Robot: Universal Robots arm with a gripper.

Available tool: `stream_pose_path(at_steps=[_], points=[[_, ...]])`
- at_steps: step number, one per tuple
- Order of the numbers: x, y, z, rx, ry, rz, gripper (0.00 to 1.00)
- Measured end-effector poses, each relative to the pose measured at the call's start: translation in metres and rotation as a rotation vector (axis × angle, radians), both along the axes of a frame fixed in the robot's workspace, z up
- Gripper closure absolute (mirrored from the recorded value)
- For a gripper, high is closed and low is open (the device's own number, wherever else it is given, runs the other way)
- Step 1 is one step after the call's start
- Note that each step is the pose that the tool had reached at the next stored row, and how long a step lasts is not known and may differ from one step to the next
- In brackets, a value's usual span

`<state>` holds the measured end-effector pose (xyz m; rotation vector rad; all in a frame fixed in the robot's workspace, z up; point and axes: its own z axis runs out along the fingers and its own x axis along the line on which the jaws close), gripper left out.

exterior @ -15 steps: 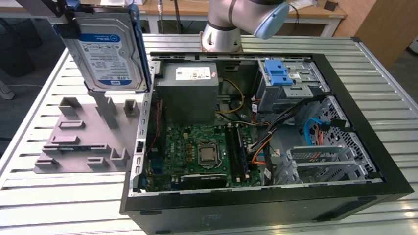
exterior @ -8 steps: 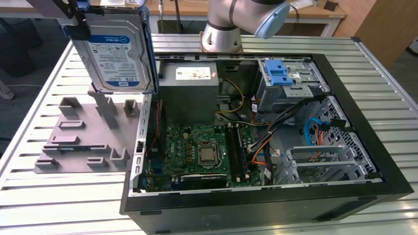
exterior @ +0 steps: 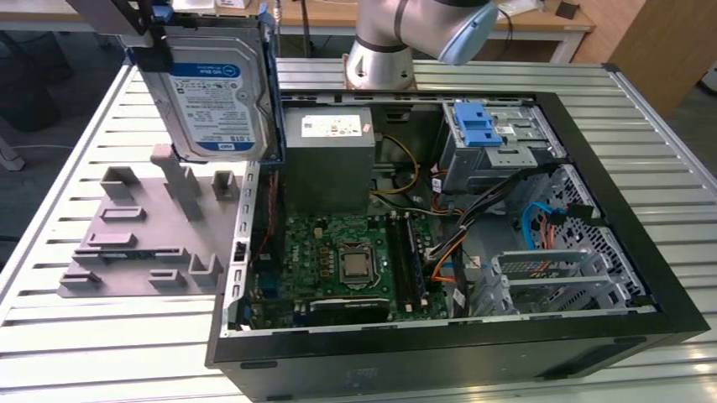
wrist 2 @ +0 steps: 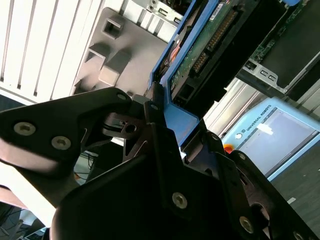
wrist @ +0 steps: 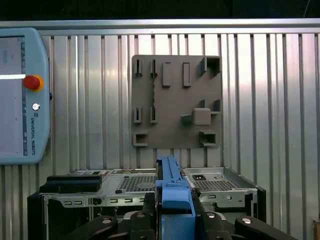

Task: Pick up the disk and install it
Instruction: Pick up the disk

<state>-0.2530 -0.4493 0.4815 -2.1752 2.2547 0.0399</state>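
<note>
hand [wrist: 176, 215] clamps disk [exterior: 218, 92] | aloft near grey fixture plate [exterior: 123, 243] | open case [exterior: 448, 357] beside

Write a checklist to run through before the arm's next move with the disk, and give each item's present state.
1. Grip: gripper shut on the disk at its blue rail: ok.
2. Disk off the grey fixture plate, hanging upright above it: ok.
3. Computer case open on top: ok.
4. Drive cage free to take the disk: cannot tell.
5. Blue cable out of the way of the cage: cannot tell.
</note>
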Motion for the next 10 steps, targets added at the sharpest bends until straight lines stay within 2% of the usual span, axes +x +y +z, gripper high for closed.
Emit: stream_pose_path(at_steps=[10], points=[[0.019, -0.0048, 0.0, 0.0, 0.0, 0.0, 0.63]])
